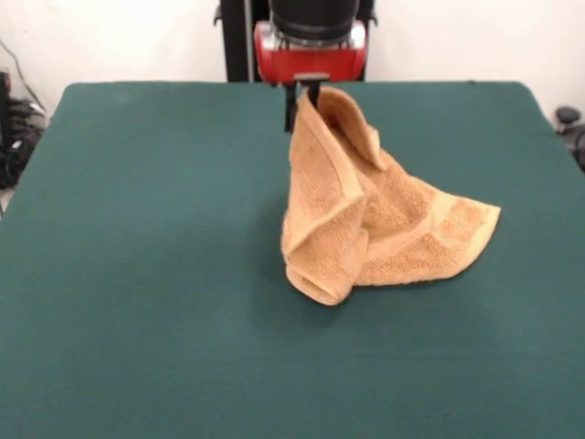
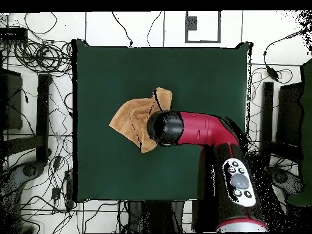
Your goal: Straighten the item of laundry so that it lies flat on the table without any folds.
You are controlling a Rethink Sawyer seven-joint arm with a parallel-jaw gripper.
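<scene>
Above the table, I lift the towel.
My fingers pinch its raised corner; overhead, my arm hides them.

bare table all round, bunched towel mid-table

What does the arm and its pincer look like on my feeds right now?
The arm has a glossy red shell ending in a rounded black wrist cap. Near the base, a grey oval panel carries dark round buttons. From the front, the wrist shows a black cylinder over a red collar, and the pincer is slim and black. No loose cables show on the arm.
</scene>
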